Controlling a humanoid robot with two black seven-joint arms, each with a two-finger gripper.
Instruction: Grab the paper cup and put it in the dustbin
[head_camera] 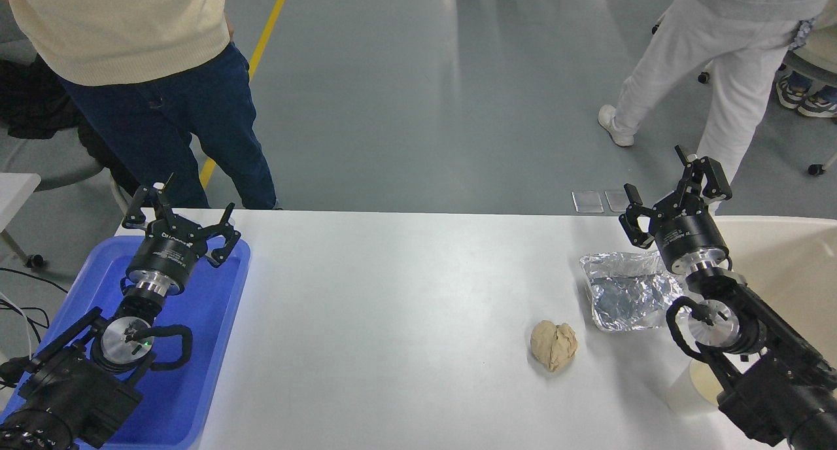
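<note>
Right gripper raised above desk's far right edge, arm reaching forward from lower right corner, jaws spread wide, holding nothing. Paper cup stands on desk near front right, partly hidden under right arm. Dustbin just beside, at desk's right end. Foil tray and tan paper wad lie nearby. Left gripper parked over blue tray, jaws open, empty.

White paper cup, cream inside, mostly hidden under the right arm. Cream-beige dustbin stands just beyond the cup, right of it.
</note>
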